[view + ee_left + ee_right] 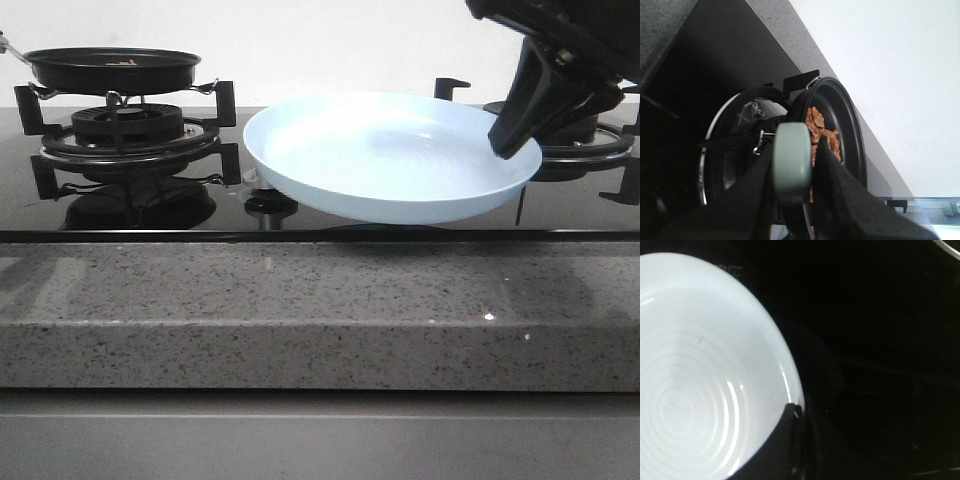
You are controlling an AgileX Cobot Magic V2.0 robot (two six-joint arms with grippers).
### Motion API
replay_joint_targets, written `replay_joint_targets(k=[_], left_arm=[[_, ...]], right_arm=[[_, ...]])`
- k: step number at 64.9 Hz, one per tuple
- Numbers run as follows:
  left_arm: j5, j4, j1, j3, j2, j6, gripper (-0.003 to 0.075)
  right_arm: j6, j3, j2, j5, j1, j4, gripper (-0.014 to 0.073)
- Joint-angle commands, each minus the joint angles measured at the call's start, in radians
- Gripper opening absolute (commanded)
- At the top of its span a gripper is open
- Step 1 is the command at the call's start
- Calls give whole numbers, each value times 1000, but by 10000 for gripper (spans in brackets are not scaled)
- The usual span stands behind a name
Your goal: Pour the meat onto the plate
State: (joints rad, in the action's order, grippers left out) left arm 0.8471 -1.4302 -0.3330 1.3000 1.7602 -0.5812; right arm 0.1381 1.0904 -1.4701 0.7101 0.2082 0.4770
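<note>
Right hand [512, 135] grips plate [380, 160] rim, tilted; left hand [792, 170] clamps pan handle [791, 160].

A black frying pan [112, 68] sits on the burner grate [125, 130] at the far left of a shiny black stove top [120, 215]; the pan has a pale green handle [791, 162]; another black grate [590, 150] stands on the far right side of the stove; a small dark knob [268, 203] sits on the glass between them; in front runs a long grey speckled stone counter [300, 310]; behind the stove there is a plain white wall [330, 45].
</note>
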Motion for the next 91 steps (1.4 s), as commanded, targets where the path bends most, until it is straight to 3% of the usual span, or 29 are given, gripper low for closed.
replay_joint_targets(k=[1,32,50,66,91], left_arm=[[72,-60,-9,27,-45,-19,-20],[284,-230,-63,27,-47,-38,-20],[329,-255,-50,27,-82,-69,-20],[321,-220,50,27,-175,-101,-20],[201,-103,264,24,-262,-120,-20]], right_arm=[[9,24,36,-28,1,21,-60],[9,24,36,-28,1,21,-60],[9,24,36,-28,1,21,-60],[9,24,36,-28,1,21,-60],[9,24,36,-28,1,21,-60]])
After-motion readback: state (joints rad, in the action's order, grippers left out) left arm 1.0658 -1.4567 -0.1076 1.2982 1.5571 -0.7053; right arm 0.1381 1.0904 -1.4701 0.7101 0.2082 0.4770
